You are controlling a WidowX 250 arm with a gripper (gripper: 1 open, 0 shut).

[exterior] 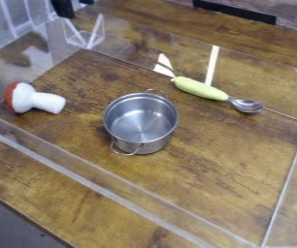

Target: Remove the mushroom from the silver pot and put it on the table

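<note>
Pincer: dark, at the far left top edge, only its lower part in view and too cropped to read from the view; jaws reckoned spread wide, holding nothing visible. Mushroom: lies on its side on the table at the left, near the left acrylic wall, well nearer the camera than the pincer and slightly left of it; long axis runs left to right, red-orange cap toward the left wall, white stem pointing right toward the pot. Pot: steel, upright at centre, empty, well apart from the mushroom, small handle facing near. Judgement: the mushroom is already out of the pot and resting on the wood, so the task looks complete, with no further grasp called for. Green-handled spoon: far right, clear of the rest. Open room: bare planks near and right of the pot; the near wall and left wall bound any retreat, so upward and far is the free way out.
</note>
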